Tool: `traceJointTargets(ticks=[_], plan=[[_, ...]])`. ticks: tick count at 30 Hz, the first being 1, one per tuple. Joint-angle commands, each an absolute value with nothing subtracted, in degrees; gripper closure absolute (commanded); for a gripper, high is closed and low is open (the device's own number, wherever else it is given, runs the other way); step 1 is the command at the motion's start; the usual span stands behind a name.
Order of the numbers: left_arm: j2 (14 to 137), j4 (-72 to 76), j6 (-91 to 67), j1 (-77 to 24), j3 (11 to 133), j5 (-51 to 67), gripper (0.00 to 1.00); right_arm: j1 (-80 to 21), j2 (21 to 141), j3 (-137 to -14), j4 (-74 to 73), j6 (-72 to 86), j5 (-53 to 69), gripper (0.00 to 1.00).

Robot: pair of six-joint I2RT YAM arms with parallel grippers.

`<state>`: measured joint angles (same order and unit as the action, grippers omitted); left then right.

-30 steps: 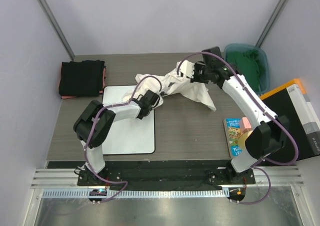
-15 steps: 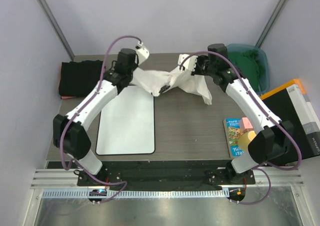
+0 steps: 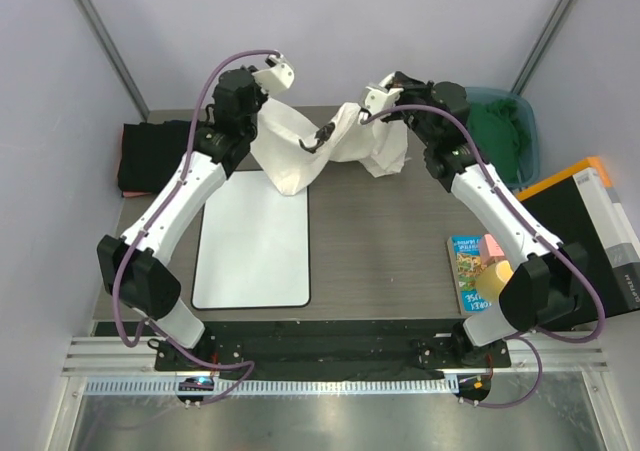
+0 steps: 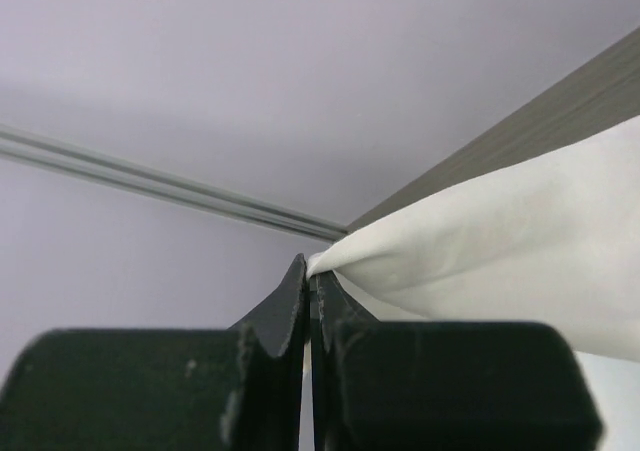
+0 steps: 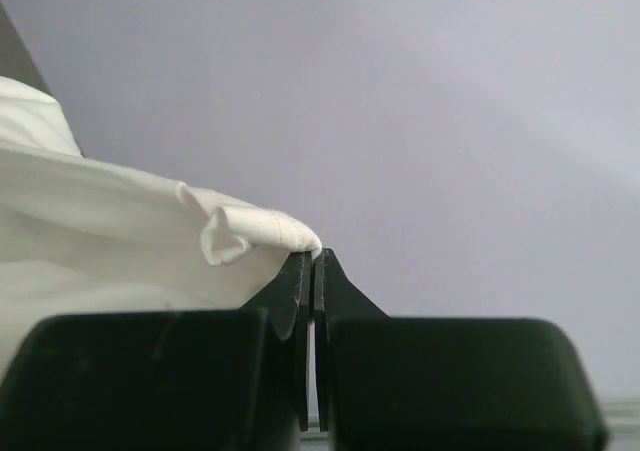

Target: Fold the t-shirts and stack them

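So you're at the pick-up-and-spread step. Both pincers are clamped on the white shirt (image 3: 322,151): in the left wrist view the left gripper (image 4: 308,273) has its jaws pressed together on a pinch of the cloth's edge, and in the right wrist view the right gripper (image 5: 312,267) is doing the same on a rolled bit of hem or seam.

From above, the shirt hangs in the upper middle of the frame, slung between the two arms. It sags and bunches in the middle, and its lowest point dangles right at the top edge of the white board (image 3: 255,256). I can't tell whether it's touching the board.

Folding hasn't started on this one, I'd say. There's a folded black stack (image 3: 160,156) at the upper left, and a green shirt (image 3: 497,131) sits in the bin at the upper right, waiting.

For the next move, I reckon you want to draw the grippers apart to take out that sag, then lower the shirt flat onto the board. Watch the twisted middle though, since it could land creased.
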<state>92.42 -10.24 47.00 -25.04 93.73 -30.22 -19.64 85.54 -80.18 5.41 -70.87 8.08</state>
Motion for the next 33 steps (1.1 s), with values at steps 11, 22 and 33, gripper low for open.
traceJointTargets(ticks=[11, 22, 33], plan=[[81.5, -6.9, 54.2, -23.4, 86.8, -20.0, 1.0, -19.4, 74.7, -76.1, 13.5, -76.2, 9.5, 0.99], [61.1, -28.9, 49.7, -23.4, 79.3, 1.8, 1.0, -19.4, 64.6, -70.6, 4.3, -77.5, 13.5, 0.99], [100.7, -27.3, 47.2, -23.8, 83.2, -33.2, 0.71, -19.7, 68.2, -72.5, -6.2, -79.3, 17.0, 0.99]])
